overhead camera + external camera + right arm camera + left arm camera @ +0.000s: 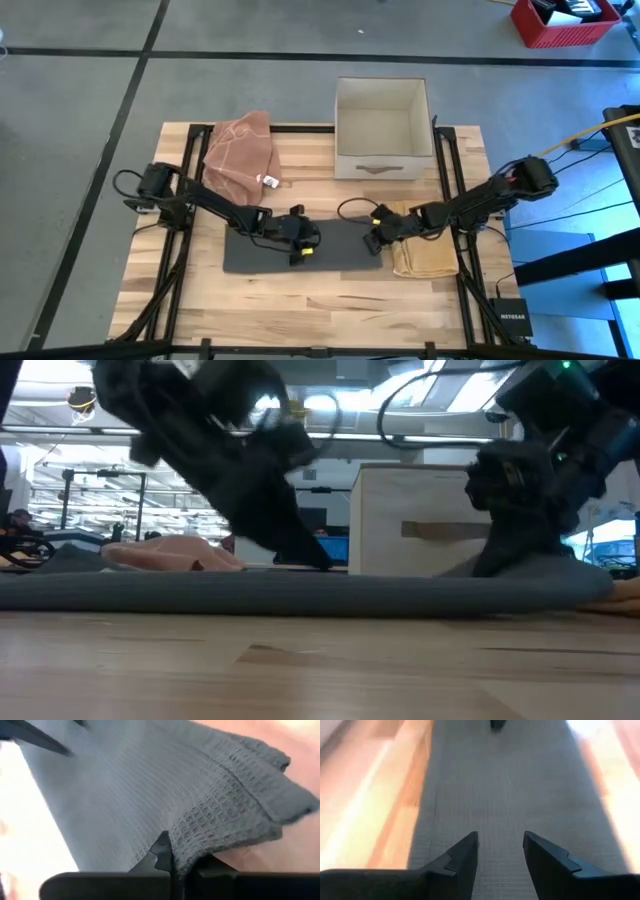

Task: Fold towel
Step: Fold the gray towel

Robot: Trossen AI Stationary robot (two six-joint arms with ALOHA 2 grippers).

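From above, a white box (pixel 381 125) stands open at the far side of the wooden worktop (pixel 300 300), and nothing shows inside it; the grey towel (pixel 270 255) lies flat across the middle; the left hand (pixel 303 240) sits over the towel's middle, fingers apart, gripping nothing; the right hand (pixel 376 238) is down at the towel's right end, fingers together on that edge; a crumpled pink cloth (pixel 243 150) lies left of the box, a folded tan cloth (pixel 425 255) sits under the right arm, just beside the towel's end; a red crate (pixel 565 22) is on the floor well apart.

At worktop height, the towel (pixel 300 595) runs as a long low strip; its right end rises a little where the right hand (pixel 510 565) bears on it; the box (pixel 425 520) stands behind; the pink cloth (pixel 170 552) lies behind on the left.

Left wrist: two dark fingers (pixel 457 865) stand apart just above the towel (pixel 505 795), with bare weave between them.

Right wrist: the fingers (pixel 162 852) are pinched on the bunched edge of the towel (pixel 200 810), which wrinkles there.
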